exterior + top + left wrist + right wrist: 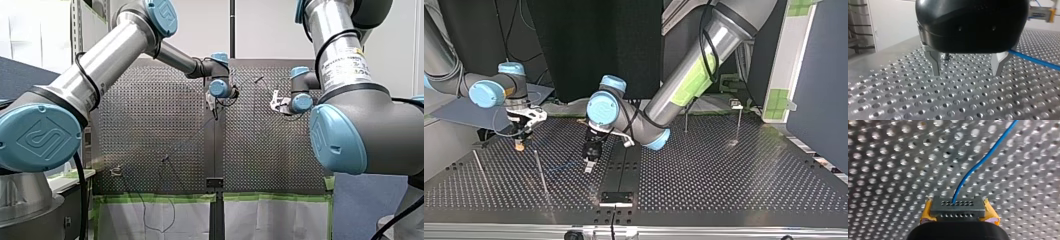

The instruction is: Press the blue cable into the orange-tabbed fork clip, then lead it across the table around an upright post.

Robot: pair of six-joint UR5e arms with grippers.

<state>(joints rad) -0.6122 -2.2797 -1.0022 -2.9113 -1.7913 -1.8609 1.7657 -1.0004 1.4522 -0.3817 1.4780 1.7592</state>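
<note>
Right wrist view: the right gripper (958, 207), with yellow pads (991, 213) flanking a grey, hole-dotted block (958, 206), is clamped on that block, from which the thin blue cable (978, 162) curves away over the shiny perforated metal table (885, 170). In the left wrist view, the black, rounded left gripper (966, 73) holds its tapered metal fingers (934, 61) apart just above the table, with the cable just beside one finger.

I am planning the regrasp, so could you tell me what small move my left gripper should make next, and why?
Probably shift my left gripper sideways toward the blue cable: its fingers stand open over the table with nothing between, and the cable runs just outside one finger. My right gripper holds the grey block it runs from.
</note>
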